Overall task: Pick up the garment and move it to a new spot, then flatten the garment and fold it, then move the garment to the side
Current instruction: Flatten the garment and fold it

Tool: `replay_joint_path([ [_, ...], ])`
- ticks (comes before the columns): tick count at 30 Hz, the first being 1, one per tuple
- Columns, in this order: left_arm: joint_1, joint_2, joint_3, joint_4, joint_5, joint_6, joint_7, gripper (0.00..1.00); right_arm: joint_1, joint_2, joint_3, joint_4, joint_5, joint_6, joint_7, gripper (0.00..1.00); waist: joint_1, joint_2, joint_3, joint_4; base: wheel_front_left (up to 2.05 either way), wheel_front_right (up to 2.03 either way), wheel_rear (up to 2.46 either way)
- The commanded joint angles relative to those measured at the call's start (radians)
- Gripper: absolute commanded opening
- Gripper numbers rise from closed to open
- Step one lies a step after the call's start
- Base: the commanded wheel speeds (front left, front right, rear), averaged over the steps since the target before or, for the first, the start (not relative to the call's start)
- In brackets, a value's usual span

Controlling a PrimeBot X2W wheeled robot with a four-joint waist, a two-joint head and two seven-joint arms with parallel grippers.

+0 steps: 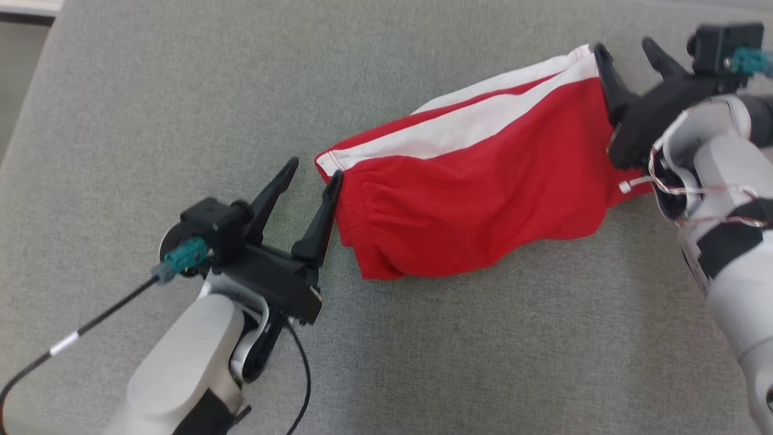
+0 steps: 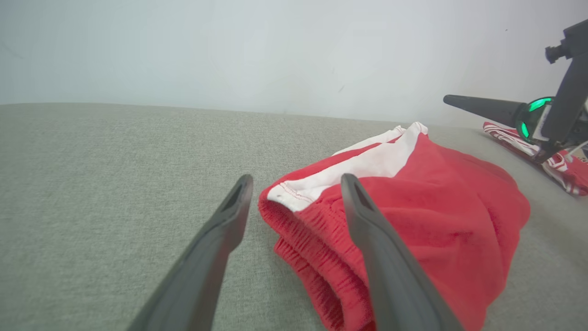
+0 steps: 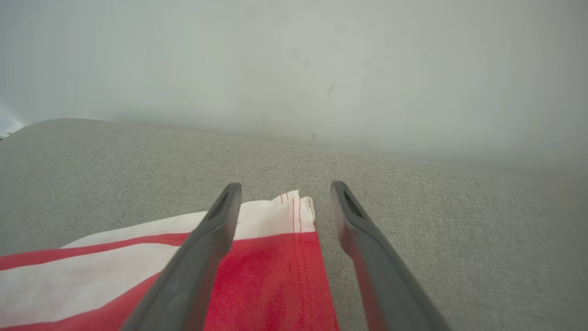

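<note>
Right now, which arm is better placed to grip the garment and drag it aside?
Right, probably: the right pincer stands open astride the garment's flat hem corner, so closing should catch it. The left pincer, also open, faces a thick bunched end.

A red jersey garment [image 1: 471, 199] with white stripe trim is seen bunched on a grey woven-fabric surface [image 1: 181, 90], well apart from its left edge. The black two-fingered left gripper [image 1: 315, 169] is spread open, one finger above the garment's left hem. The black right gripper [image 1: 624, 45] is spread open at the garment's far right corner.
</note>
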Motion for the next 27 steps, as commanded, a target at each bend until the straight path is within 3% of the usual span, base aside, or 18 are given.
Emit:
replay_joint_path([
  [1,0.030,-0.003,0.013,-0.010,0.015,0.001,-0.003,1.00,0.028,-0.015,0.008,-0.007,0.017,-0.003,-0.009,1.00,0.0001,-0.0001,-0.031,-0.002,0.00,0.00,0.00],
  [12,0.268,-0.034,0.318,-0.252,0.214,0.103,-0.003,1.00,0.171,-0.081,0.070,-0.025,0.114,-0.003,0.012,1.00,0.0001,-0.0001,-0.071,0.005,0.00,0.00,0.00],
  [19,0.404,-0.088,0.455,-0.325,0.300,0.076,-0.003,1.00,0.204,-0.068,0.078,0.005,0.140,-0.003,0.019,1.00,0.0001,-0.0001,-0.074,0.012,0.00,0.00,0.00],
  [25,0.455,-0.131,0.513,-0.339,0.347,0.043,-0.003,1.00,0.209,-0.044,0.074,0.076,0.151,-0.003,0.073,0.97,0.0001,-0.0001,-0.076,0.028,0.00,0.00,0.00],
  [26,0.459,-0.135,0.520,-0.339,0.354,0.038,-0.003,1.00,0.210,-0.036,0.076,0.082,0.153,-0.003,0.083,0.62,0.0001,-0.0001,-0.077,0.030,0.00,0.00,0.00],
  [27,0.462,-0.139,0.525,-0.340,0.363,0.036,-0.003,1.00,0.210,-0.031,0.078,0.082,0.156,-0.003,0.087,0.10,0.0001,-0.0001,-0.078,0.030,0.00,0.00,0.00],
])
